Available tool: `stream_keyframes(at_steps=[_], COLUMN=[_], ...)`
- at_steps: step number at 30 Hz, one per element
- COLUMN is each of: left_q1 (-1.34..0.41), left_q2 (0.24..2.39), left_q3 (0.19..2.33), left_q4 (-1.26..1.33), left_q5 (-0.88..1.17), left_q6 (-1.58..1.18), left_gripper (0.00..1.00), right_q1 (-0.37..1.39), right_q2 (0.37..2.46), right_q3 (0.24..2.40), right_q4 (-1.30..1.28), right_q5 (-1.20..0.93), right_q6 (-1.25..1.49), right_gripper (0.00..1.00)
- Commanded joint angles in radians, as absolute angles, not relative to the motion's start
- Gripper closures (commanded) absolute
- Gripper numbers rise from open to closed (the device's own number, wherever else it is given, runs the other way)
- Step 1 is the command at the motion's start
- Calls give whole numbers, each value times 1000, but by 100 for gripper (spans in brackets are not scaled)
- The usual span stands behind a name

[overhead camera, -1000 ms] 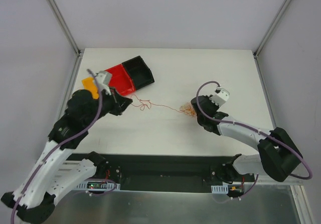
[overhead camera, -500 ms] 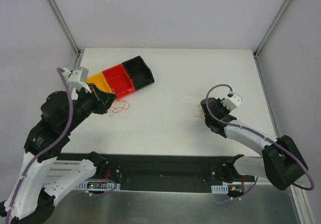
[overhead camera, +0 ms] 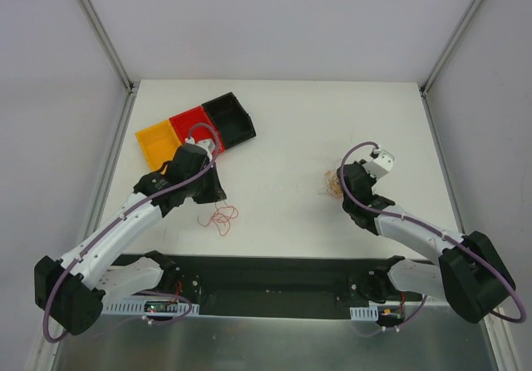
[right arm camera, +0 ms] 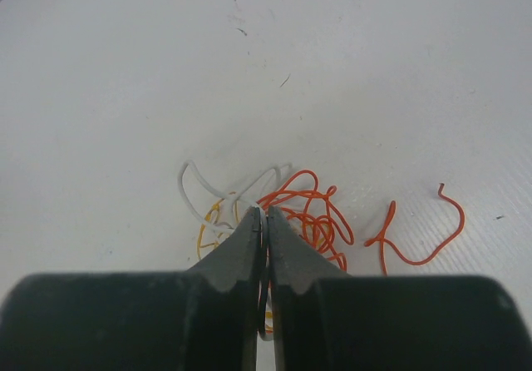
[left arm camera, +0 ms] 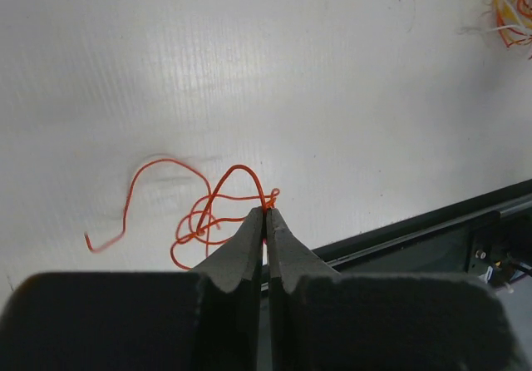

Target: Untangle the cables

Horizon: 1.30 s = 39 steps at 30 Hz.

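Note:
A loose red wire (overhead camera: 220, 216) lies on the white table near the front left. My left gripper (overhead camera: 219, 198) is shut on one of its loops; in the left wrist view the closed tips (left arm camera: 266, 212) pinch the red wire (left arm camera: 208, 213). The rest of the cables, a small tangle (overhead camera: 331, 185) of orange, yellow and white wires, lies at mid right. My right gripper (overhead camera: 339, 181) is shut on it; in the right wrist view the closed tips (right arm camera: 264, 211) hold a strand of the tangle (right arm camera: 312, 209). A separate orange piece (right arm camera: 420, 238) lies beside it.
A tray (overhead camera: 158, 140) with yellow, red and black compartments sits at the back left, behind my left arm. A black rail (overhead camera: 266, 273) runs along the table's front edge, close to the red wire. The far tangle also shows in the left wrist view (left arm camera: 511, 5).
The red wire came free of the tangle. My left gripper carried it left beside the tray, then forward and right to the table's front. My right gripper stayed at the tangle.

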<state>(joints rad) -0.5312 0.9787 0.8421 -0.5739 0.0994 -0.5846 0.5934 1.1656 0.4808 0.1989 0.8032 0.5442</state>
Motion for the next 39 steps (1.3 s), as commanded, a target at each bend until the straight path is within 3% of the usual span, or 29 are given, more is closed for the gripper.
stream_keyframes(at_steps=[1, 5, 8, 15, 16, 18, 22, 26, 28, 32, 33, 39], left_q1=[-541, -543, -554, -558, -558, -560, -569, -574, -577, -586, -586, -522], left_q2=[1069, 1169, 1175, 1111, 1092, 1063, 1098, 1242, 1323, 1381, 1362, 1264], left_q3=[842, 821, 782, 687, 672, 635, 615, 661, 690, 719, 722, 892], left_q4=[-482, -477, -459, -433, -433, -431, -423, -374, -360, -360, -360, -412], left_q5=[121, 98, 60, 71, 63, 48, 8, 6, -37, -54, -63, -61], left_q6=[-548, -554, -580, -675, -702, -750, -756, -720, -700, -689, -683, -508], left_gripper=[100, 90, 76, 20, 7, 1, 1, 12, 33, 90, 100, 100], right_q1=[595, 594, 594, 583, 581, 580, 571, 555, 552, 552, 552, 549], right_q2=[1155, 1161, 1158, 1172, 1178, 1184, 1209, 1209, 1198, 1190, 1193, 1192], right_q3=[485, 489, 489, 502, 506, 520, 540, 526, 511, 517, 522, 534], right_q4=[262, 265, 265, 268, 271, 275, 278, 278, 278, 287, 285, 279], right_q5=[776, 764, 762, 727, 720, 703, 684, 664, 664, 675, 676, 664], right_q6=[508, 500, 497, 491, 488, 479, 472, 488, 502, 496, 488, 468], right_gripper=[92, 91, 91, 91, 91, 91, 91, 91, 91, 91, 91, 90])
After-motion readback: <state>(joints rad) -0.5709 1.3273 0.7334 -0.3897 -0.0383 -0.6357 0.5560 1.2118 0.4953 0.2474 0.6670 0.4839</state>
